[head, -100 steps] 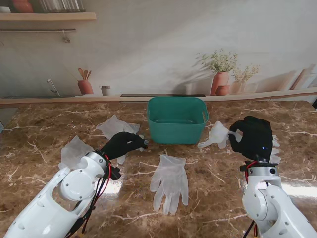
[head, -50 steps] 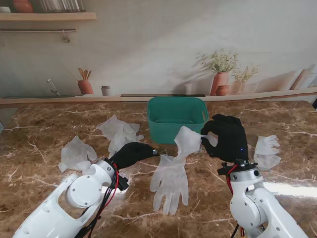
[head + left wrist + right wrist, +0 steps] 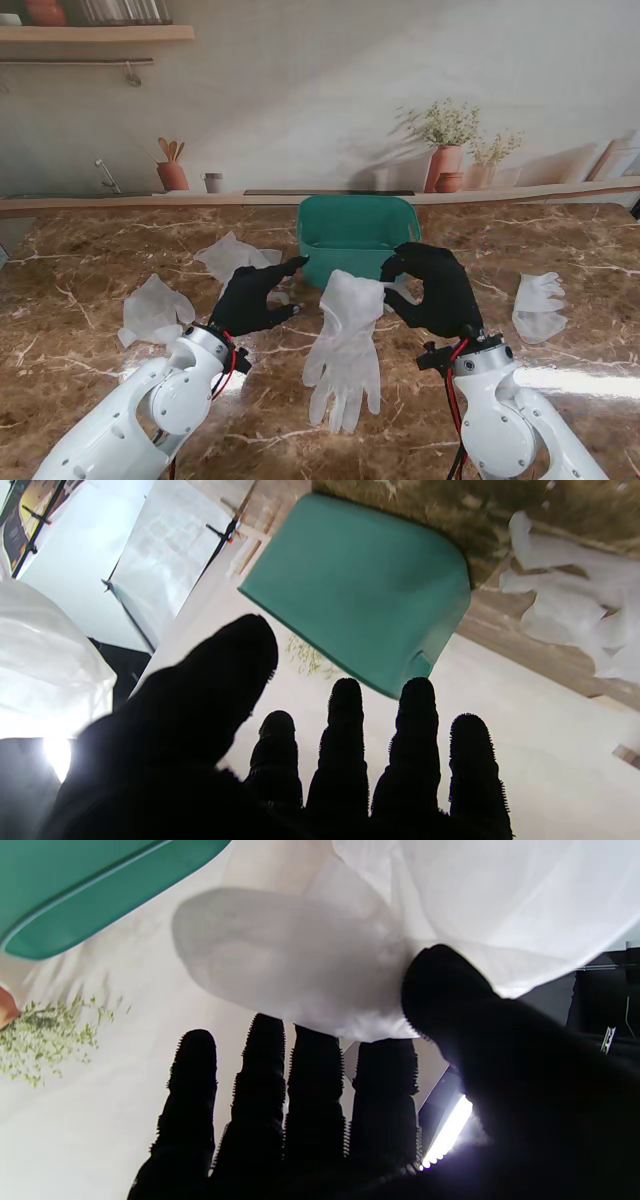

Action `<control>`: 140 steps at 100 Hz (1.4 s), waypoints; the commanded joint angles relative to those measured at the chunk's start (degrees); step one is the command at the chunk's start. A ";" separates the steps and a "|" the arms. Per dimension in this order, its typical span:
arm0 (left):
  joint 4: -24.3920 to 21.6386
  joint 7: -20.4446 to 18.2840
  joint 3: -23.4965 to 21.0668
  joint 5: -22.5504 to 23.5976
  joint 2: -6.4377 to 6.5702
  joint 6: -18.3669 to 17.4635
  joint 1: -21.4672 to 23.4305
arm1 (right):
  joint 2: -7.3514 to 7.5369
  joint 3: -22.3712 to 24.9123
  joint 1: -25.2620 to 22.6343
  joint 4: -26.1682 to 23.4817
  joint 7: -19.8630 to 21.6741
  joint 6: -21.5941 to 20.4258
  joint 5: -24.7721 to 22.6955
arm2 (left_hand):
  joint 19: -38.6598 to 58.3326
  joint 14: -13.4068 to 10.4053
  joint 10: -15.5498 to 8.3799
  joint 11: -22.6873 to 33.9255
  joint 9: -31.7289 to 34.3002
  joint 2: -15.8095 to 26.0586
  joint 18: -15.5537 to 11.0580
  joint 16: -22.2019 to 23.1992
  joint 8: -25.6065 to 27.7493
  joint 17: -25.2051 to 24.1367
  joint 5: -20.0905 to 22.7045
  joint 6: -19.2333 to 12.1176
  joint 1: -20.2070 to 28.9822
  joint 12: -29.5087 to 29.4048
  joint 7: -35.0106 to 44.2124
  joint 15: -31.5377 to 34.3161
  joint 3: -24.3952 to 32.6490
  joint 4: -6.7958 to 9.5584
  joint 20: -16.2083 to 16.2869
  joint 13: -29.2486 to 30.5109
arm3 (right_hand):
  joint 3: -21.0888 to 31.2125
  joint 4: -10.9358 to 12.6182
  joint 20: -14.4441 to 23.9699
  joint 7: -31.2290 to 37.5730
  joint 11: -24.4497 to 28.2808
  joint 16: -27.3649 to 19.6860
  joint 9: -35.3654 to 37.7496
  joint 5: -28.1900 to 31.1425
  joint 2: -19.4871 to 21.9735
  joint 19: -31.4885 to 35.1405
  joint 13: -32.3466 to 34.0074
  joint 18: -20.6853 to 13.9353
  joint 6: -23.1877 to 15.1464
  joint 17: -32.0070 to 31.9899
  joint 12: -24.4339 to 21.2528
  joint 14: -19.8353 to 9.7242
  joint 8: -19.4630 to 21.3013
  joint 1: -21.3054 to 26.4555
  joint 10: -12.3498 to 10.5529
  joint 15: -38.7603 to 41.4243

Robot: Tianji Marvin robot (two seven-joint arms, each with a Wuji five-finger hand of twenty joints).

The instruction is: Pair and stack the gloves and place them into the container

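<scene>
On brown marble table (image 3: 90, 360) | gloves scattered | shelf (image 3: 95, 33) behind

The stand camera looks down from above, bin (image 3: 358, 240) at 12 o'clock. Both wrist cameras sit close behind their fingers, sharing that bin (image 3: 360, 590) (image 3: 90, 885).

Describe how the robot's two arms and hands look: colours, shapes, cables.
Both arms are glossy white with rounded, bulbous joint housings. Each ends in a five-fingered black robot hand, left and right, whose fingers show a fine bristly texture along their edges. Red and black cables run at each wrist, beside a dark collar.
</scene>
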 commanded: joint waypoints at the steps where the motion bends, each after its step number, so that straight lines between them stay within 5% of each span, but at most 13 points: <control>1: 1.03 1.05 0.45 -0.71 -1.08 -0.92 -0.75 | -0.25 -0.52 -0.76 -0.40 1.61 -0.26 0.90 | 0.15 -3.09 -2.20 1.29 -2.44 -2.31 -0.56 0.57 -1.34 0.21 -2.84 -2.43 -2.76 -0.55 -2.08 0.03 1.30 -1.97 1.43 0.02 | 0.96 -0.09 1.41 0.82 -0.73 1.27 1.18 1.80 -0.22 0.52 1.17 -0.09 -0.53 0.24 0.93 0.13 -0.69 -0.21 -0.75 -0.57; 25: 4.47 9.71 2.61 3.01 -2.33 -5.24 -2.97 | -0.29 -2.43 -0.33 -0.32 5.36 -0.49 7.12 | 1.34 -3.72 -3.05 2.37 -5.68 -4.88 -0.83 2.42 -1.78 0.14 -3.92 -2.61 -5.78 -0.58 -2.57 2.18 2.25 -2.36 2.08 0.61 | 1.21 -0.29 1.66 1.73 -0.63 1.44 1.97 2.26 -0.50 0.74 1.90 0.29 0.89 0.59 1.09 0.44 -1.68 -0.07 -0.48 -0.57; 64: 7.32 12.87 3.11 5.56 -2.37 -14.89 -4.21 | -0.59 -4.48 1.62 1.11 7.03 1.40 11.95 | 0.84 -4.64 -3.54 3.00 -4.39 -8.12 -0.86 2.50 -0.14 -0.16 1.04 -4.69 -11.79 -1.15 1.17 2.07 3.50 -3.54 1.75 1.60 | 1.15 -0.32 1.96 2.51 -0.45 1.72 2.36 2.04 0.08 1.06 2.53 0.47 1.34 0.77 1.36 0.70 -2.38 0.03 -0.28 -0.52; 88: 6.64 11.24 1.39 3.54 -2.39 -19.19 -2.80 | -0.64 -4.59 2.78 2.49 7.52 4.51 12.58 | -0.12 -4.45 -3.19 2.71 -2.64 -9.32 -0.43 2.03 3.24 -0.44 6.29 -7.26 -12.93 -1.54 7.27 1.46 5.30 -4.10 1.18 1.81 | 1.08 -0.24 2.07 2.66 -0.31 1.85 2.41 1.93 0.40 1.12 2.62 0.50 1.37 0.69 1.53 0.88 -2.54 0.16 -0.25 -0.55; 115: 4.27 5.28 -0.29 -0.80 -1.89 -23.07 -0.72 | -0.94 -5.34 4.22 3.96 7.80 7.66 14.57 | -3.35 -4.81 -2.94 1.35 -1.60 -11.79 -0.28 0.47 7.88 -1.04 13.23 -7.33 -13.17 -2.44 15.66 -0.93 5.65 -4.62 0.07 0.39 | 1.03 -0.17 2.14 2.77 -0.13 2.00 2.38 1.74 0.71 1.03 2.53 0.57 1.72 0.38 1.70 1.09 -2.56 0.38 -0.09 -0.52; 140: 3.51 5.56 0.70 -5.36 -2.97 -24.44 0.12 | -1.00 -6.23 4.58 4.39 8.18 9.15 15.49 | -3.52 -5.10 -2.78 1.08 0.47 -7.99 -0.51 0.54 11.67 -0.81 22.62 -8.61 -8.53 -2.32 23.25 -0.98 4.00 -3.98 1.19 1.02 | 0.98 -0.11 2.20 2.83 0.07 2.08 2.33 1.68 0.86 0.91 2.54 0.62 1.82 0.20 1.84 1.23 -2.60 0.51 0.02 -0.52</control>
